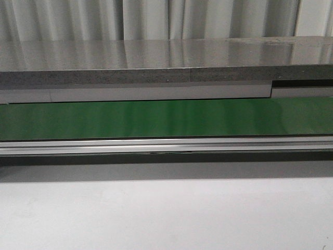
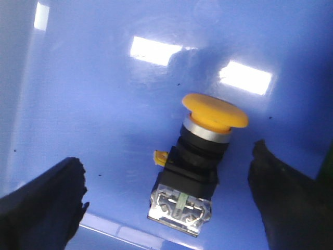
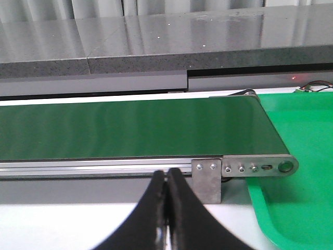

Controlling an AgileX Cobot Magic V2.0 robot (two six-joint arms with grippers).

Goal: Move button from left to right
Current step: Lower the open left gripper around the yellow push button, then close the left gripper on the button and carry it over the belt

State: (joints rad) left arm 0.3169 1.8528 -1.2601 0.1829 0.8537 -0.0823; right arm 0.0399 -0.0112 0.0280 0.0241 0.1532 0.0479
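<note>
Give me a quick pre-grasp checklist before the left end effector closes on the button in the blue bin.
1. Left end effector open: ok, its fingers stand wide apart.
2. Button between the fingers: ok, it lies in the gap, touching neither finger.
3. Button pose: ok to note, it lies tilted on the blue bin floor, yellow cap away from the fingers.
4. Height above the button: cannot tell from this view.
5. Right end effector out of the way: ok, shut and empty, facing the green conveyor belt.
6. Drop area free: cannot tell; only part of the green tray shows.
</note>
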